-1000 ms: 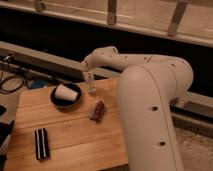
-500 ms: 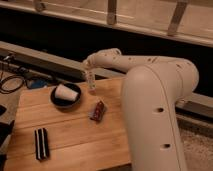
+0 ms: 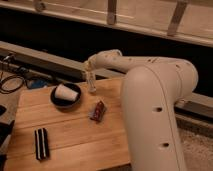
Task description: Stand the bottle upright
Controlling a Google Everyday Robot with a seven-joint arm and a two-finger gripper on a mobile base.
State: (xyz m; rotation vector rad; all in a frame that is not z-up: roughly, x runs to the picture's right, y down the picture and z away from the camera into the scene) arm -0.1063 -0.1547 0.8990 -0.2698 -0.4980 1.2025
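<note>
The bottle point(image 3: 91, 81) is small, slim and clear, and stands about upright at the far edge of the wooden table point(image 3: 70, 135), right of the bowl. My gripper point(image 3: 89, 70) sits directly above it at the end of the white arm, at the bottle's top. The bottle's base appears to rest on or just above the table.
A dark bowl point(image 3: 65, 98) holds a white paper cup point(image 3: 67, 91) lying on its side. A dark reddish-brown packet point(image 3: 98, 111) lies mid-table. A black striped object point(image 3: 41, 144) lies at the front left. Cables point(image 3: 12, 82) lie left of the table. My white arm fills the right side.
The gripper and bottle have shifted slightly; the other objects have not moved.
</note>
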